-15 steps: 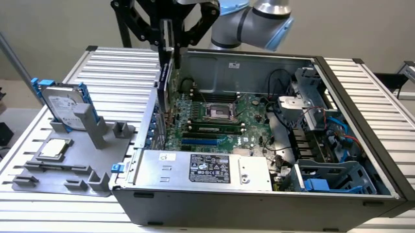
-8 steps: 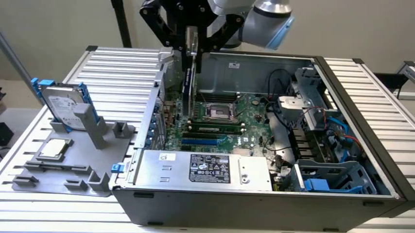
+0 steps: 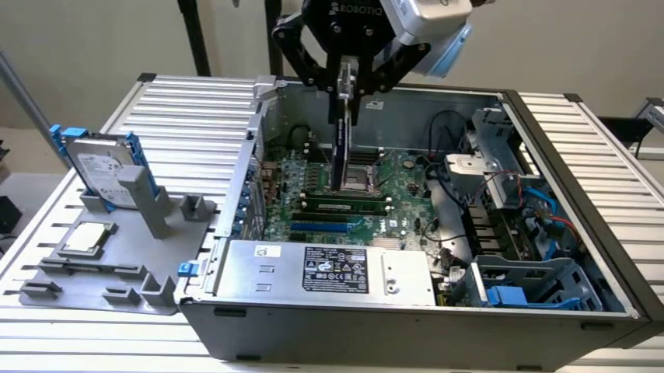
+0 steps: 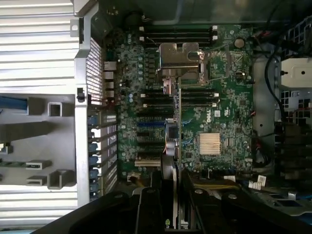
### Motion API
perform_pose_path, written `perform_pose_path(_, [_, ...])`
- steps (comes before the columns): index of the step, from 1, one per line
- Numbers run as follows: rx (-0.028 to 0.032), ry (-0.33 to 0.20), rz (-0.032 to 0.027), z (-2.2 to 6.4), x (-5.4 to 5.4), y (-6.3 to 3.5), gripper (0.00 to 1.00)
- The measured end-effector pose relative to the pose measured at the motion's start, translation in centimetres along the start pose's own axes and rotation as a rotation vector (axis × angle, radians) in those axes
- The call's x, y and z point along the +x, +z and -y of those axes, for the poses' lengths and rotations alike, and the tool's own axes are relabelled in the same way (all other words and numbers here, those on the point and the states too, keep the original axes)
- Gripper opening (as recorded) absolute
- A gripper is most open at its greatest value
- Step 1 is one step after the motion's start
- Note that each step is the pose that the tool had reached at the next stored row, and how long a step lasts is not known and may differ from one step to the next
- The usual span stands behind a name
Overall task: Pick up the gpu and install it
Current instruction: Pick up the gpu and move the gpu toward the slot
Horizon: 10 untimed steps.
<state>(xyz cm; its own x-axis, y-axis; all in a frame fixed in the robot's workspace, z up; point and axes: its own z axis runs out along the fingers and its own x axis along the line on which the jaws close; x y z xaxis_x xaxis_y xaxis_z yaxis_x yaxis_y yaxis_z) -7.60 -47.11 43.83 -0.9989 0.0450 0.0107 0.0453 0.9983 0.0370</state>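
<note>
Gripper (image 4: 171, 197): half closed, pinching the graphics card (image 3: 344, 132) by its top edge.
Graphics card: upright, edge-on, over the motherboard (image 3: 405, 175) inside the open computer case (image 3: 415, 326).
Beneath: metal chip socket (image 4: 180, 58), memory sticks (image 3: 343, 207).
Around: cables (image 3: 539, 210), power supply (image 3: 322, 268).
Outside, exterior view's left: hard drive (image 3: 104, 167) and chip (image 3: 86, 237) on a grey holder (image 3: 99, 272).

Ribbed bare-metal surface (image 3: 186, 116), matt grey sheet-metal computer case (image 3: 415, 330), green laminate motherboard (image 3: 405, 175), dull grey plastic holder (image 3: 99, 273), matt dark gpu (image 3: 344, 132)
</note>
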Motion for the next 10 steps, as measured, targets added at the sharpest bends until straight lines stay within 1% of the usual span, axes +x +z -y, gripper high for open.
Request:
perform_pose_path(2, [0.0011, 0.000, 0.0001, -0.26, -0.9, 0.31, 0.27])
perform_pose_path(5, [0.0043, 0.000, 0.0001, -0.77, -2.2, 0.75, 0.27])
perform_pose_path(7, [0.0077, 0.000, 0.0003, -1.15, -3.1, 1.01, 0.27])
perform_pose_path(10, [0.0146, 0.000, 0.0006, -1.77, -4.2, 1.38, 0.27])
